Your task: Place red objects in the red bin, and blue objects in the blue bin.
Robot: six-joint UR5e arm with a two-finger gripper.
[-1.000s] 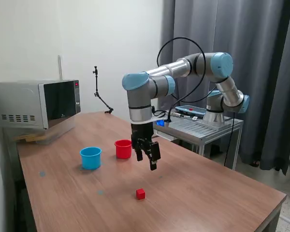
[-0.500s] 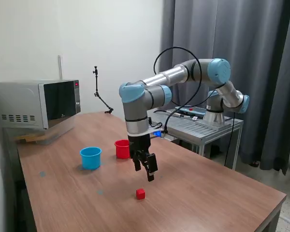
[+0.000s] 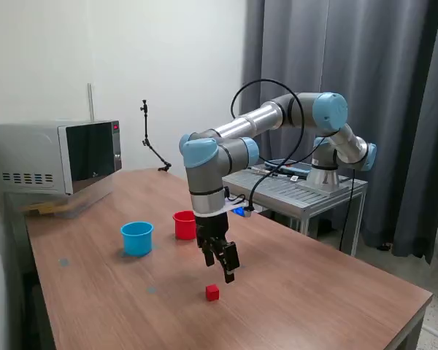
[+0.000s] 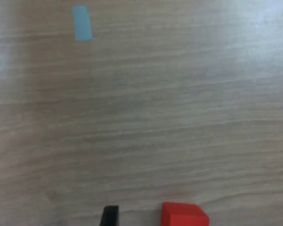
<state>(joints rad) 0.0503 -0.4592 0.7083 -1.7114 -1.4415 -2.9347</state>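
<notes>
One red object, a small red cube (image 3: pixel 212 292), lies on the wooden table (image 3: pixel 314 292) toward its front. My gripper (image 3: pixel 223 273) hangs just above and slightly behind it, open and holding nothing. In the wrist view the cube (image 4: pixel 184 214) shows between the two dark fingertips (image 4: pixel 110 214), which stand wide apart. The red bin (image 3: pixel 184 224) and the light blue bin (image 3: pixel 137 238) stand side by side behind the gripper, toward the exterior view's left. Blue objects show in both views.
A microwave (image 3: pixel 55 157) sits at the table's far corner on the exterior view's left. A metal cart (image 3: pixel 306 191) with the arm's base stands behind the table. A small blue tape mark (image 4: pixel 81 22) is stuck on the tabletop.
The arm has lowered, bringing the gripper down closer to the red cube. The cube and both bins have not moved.
</notes>
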